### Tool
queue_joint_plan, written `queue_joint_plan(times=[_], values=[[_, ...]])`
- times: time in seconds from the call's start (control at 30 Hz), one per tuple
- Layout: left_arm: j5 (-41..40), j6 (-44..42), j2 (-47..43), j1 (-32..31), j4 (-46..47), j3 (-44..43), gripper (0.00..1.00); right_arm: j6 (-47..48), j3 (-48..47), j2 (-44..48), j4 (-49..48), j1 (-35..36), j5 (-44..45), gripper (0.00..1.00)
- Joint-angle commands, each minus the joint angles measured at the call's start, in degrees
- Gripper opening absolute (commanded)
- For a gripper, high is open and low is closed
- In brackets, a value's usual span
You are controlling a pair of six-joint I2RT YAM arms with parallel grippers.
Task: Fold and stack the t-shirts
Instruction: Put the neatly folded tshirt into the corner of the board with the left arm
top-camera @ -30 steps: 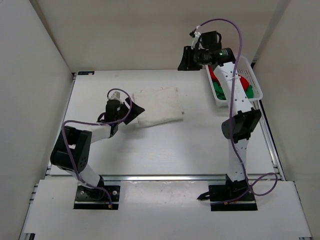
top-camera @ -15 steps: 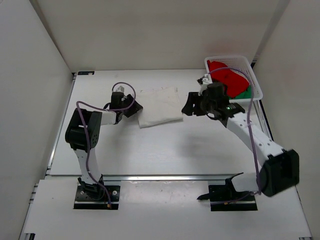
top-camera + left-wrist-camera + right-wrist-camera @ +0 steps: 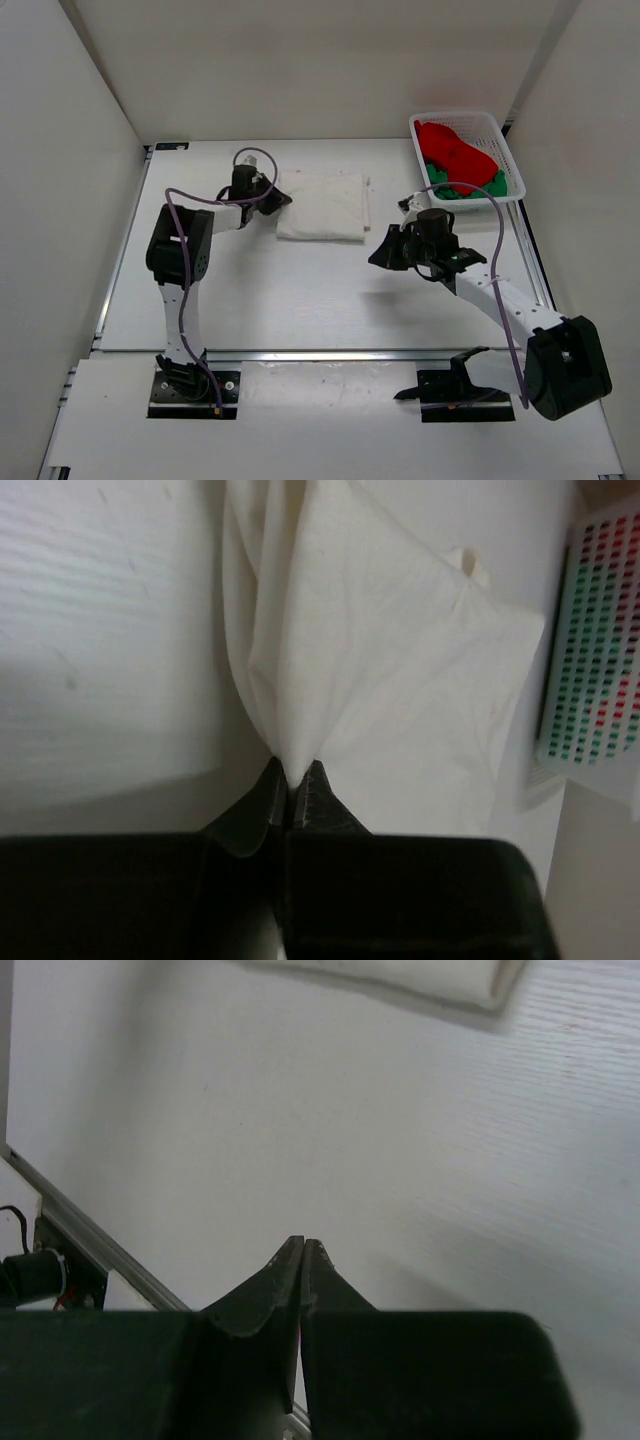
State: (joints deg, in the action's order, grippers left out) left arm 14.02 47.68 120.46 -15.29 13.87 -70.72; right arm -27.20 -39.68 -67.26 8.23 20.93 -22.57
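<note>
The white shirt (image 3: 322,205) lies on the far middle of the desk (image 3: 300,290) as a flat, roughly square packet. Its edges are fairly even, with one small corner of cloth poking out on the basket side. The left hand (image 3: 270,198) is at the packet's left edge. In the left wrist view its two fingers are pressed together on a pinch of white cloth, and creases fan out from that point across the shirt.

The red shirt (image 3: 452,146) and the green shirt (image 3: 447,188) are bunched and unfolded in the white basket (image 3: 455,114) at the far right corner, the red one heaped on top. The right hand (image 3: 385,250) hangs over bare desk between the packet and the basket, near neither. Its fingers are closed against each other with nothing between them.

The step in hand looks like the last tidying of the first fold: the white shirt seems done, bar that pinched edge. The next move probably calls for the left hand to pull the packet to the far left of the desk without dragging the layers askew. The right hand would then have to spread its fingers and reach into the basket for the red shirt. That shirt needs lifting clear of the green one beneath it and laying out on open desk for folding.
</note>
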Motion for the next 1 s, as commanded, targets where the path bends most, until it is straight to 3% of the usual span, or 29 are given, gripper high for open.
queue_joint_plan(times=[0.0, 0.17, 0.47, 0.6, 0.73, 0.97], values=[[-1.45, 1.36, -2.25, 8.14, -2.52, -5.30, 0.00, -0.31, -1.01, -2.06, -3.75, 1.57, -2.39, 0.00], [-1.10, 1.89, -4.71, 22.38, -3.50, -4.26, 0.00, 0.04, -0.92, -3.92, -4.71, 2.01, -4.68, 0.00], [-3.38, 7.69, -6.55, 38.04, 1.24, 3.81, 0.00, 0.83, -0.23, -5.07, -4.54, 5.96, -6.70, 0.00], [-7.85, 10.84, -10.68, 40.42, 6.24, 14.18, 0.00, 0.57, -0.57, -6.91, -5.86, 6.49, -9.59, 0.00], [-12.33, 16.28, -11.13, 40.08, 8.28, 18.76, 0.00, 0.92, -0.13, -6.22, -5.33, 7.63, -8.73, 0.00], [-17.45, 25.96, -4.98, 37.61, 11.09, 13.16, 0.00, 1.00, 0.74, -6.56, -4.54, 7.55, -9.34, 0.00]])
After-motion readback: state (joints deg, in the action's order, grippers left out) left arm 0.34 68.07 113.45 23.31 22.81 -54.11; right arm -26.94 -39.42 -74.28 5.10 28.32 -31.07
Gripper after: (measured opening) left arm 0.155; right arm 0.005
